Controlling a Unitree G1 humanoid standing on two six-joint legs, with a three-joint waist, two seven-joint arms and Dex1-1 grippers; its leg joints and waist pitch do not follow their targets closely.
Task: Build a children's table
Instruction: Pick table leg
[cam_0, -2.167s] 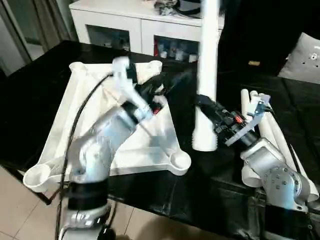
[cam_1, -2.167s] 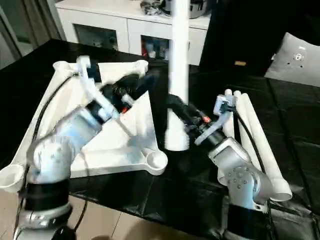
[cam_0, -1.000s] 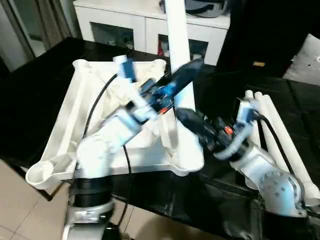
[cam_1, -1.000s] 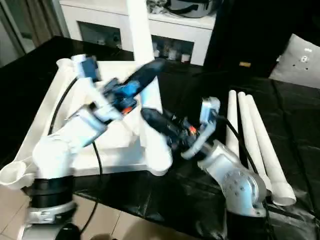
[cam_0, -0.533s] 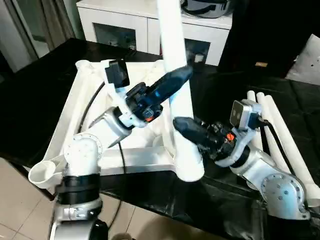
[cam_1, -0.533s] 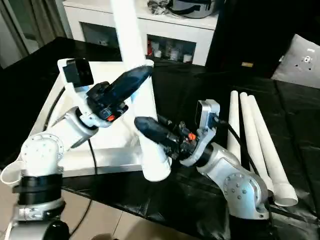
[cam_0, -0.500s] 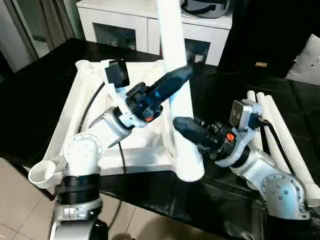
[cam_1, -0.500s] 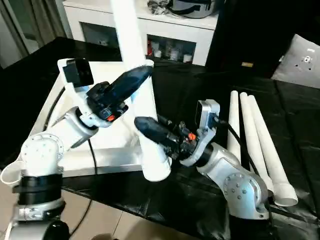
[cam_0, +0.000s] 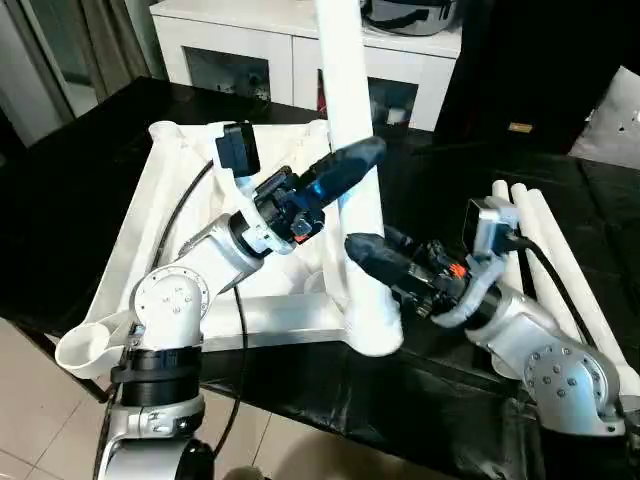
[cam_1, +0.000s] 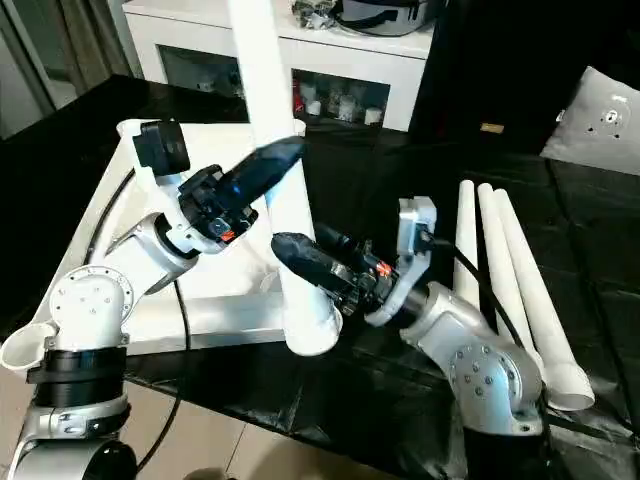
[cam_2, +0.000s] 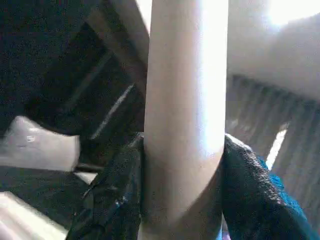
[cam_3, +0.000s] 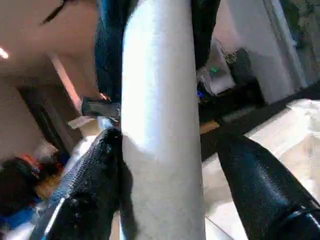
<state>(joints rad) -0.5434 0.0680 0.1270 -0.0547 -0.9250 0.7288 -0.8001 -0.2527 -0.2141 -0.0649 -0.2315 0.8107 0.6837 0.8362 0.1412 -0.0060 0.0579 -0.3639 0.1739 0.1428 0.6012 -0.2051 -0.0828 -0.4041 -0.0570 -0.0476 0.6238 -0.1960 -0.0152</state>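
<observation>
No brand, label or readable writing is seen on any of the parts. An upright leg (cam_0: 350, 170) is held nearly vertical, tilted slightly, with its long axis running from above the near right corner of the tabletop (cam_0: 150, 230) up past the top of the head views; its wider lower end (cam_0: 373, 330) is in the air above that corner's socket. The tabletop is laid underside up on the black table (cam_0: 80, 130), ribs and round corner sockets facing upward.

The leg is gripped by the left gripper (cam_0: 345, 170) partway up, its two black fingers (cam_2: 120, 200) pressed against either side of the tube in the left wrist view. Lower down, the leg is flanked by the right gripper (cam_0: 370, 255); in the right wrist view one finger (cam_3: 92, 180) is seen touching the tube while the other (cam_3: 260, 185) stands off it with a gap, so the jaws are parted wider than the leg and no firm hold is shown.

Three spare legs (cam_0: 550, 270) are laid side by side on the black table, to the right of the right arm, long axes running away from the robot.
</observation>
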